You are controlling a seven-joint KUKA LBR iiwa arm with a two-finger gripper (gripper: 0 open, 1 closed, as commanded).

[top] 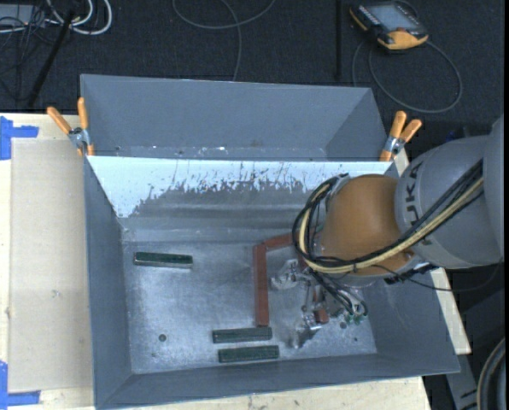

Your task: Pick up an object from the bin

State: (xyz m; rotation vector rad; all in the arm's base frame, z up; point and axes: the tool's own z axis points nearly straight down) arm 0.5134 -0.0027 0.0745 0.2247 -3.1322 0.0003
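My gripper point(309, 318) hangs low over the right part of the bin floor, under the orange wrist cover. Just to its left lies a brown L-shaped bracket point(261, 290), its long leg running front to back and its short leg pointing right under the arm. Two dark green flat bars lie at the front, one point(242, 336) just left of the gripper and the other point(248, 354) a little nearer the front wall. A small reddish-brown bit shows at the gripper's tip; whether it is held is unclear.
A third dark green bar point(162, 260) lies at the left of the bin floor. A small dark spot point(162, 339) sits at the front left. The arm and its cables cover the bin's right side.
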